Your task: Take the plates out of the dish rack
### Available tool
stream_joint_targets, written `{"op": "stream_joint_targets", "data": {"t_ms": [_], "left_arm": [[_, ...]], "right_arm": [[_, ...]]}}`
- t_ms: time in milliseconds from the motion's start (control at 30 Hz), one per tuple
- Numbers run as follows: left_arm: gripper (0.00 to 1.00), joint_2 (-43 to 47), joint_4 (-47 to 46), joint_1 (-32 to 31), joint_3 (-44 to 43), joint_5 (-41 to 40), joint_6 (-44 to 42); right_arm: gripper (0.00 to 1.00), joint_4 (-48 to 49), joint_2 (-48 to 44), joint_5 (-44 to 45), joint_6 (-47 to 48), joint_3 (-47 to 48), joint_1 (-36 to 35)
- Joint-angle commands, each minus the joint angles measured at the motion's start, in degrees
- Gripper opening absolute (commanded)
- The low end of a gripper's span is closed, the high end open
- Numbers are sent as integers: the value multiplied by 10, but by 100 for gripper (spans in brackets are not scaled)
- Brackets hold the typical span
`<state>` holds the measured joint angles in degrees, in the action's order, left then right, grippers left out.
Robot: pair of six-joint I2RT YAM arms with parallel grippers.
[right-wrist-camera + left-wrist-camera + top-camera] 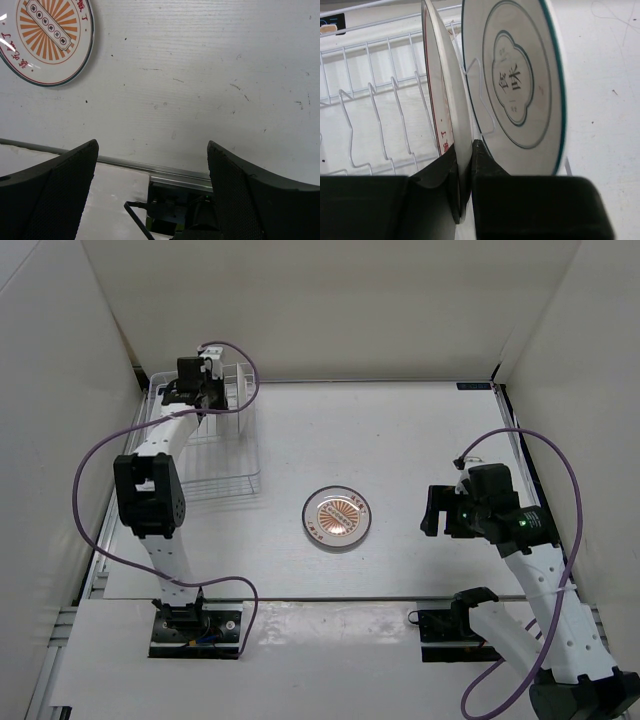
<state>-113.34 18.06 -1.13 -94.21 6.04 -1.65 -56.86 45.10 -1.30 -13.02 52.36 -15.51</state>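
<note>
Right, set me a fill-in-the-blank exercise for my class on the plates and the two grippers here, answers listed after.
1. The left gripper is ____ on the edge of the red-rimmed plate.
2. Beside it in the dish rack stands a green-rimmed plate, so ____ plates stand in the rack.
3. The third plate, lying flat on the table, has an ____ sunburst centre.
4. The right gripper is ____ and holds nothing.
Missing words: shut; two; orange; open.
</note>
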Motion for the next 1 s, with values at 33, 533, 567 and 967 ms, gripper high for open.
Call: {"op": "stream_joint_targets", "data": {"t_ms": [33,533,567,967], "left_arm": [[1,100,7,2,-11,-1,-40],[1,374,135,-190,-12,-29,-66],[1,392,140,-238,38,-44,-81],[1,413,73,-609,290,-335,-247]], "right_arm": [[90,11,-3,-5,4,10,-1],[90,-3,-47,10,-14,6,0],[90,-2,-50,11,-15,3,0],[90,-1,-113,68,-21,-23,-8]]}}
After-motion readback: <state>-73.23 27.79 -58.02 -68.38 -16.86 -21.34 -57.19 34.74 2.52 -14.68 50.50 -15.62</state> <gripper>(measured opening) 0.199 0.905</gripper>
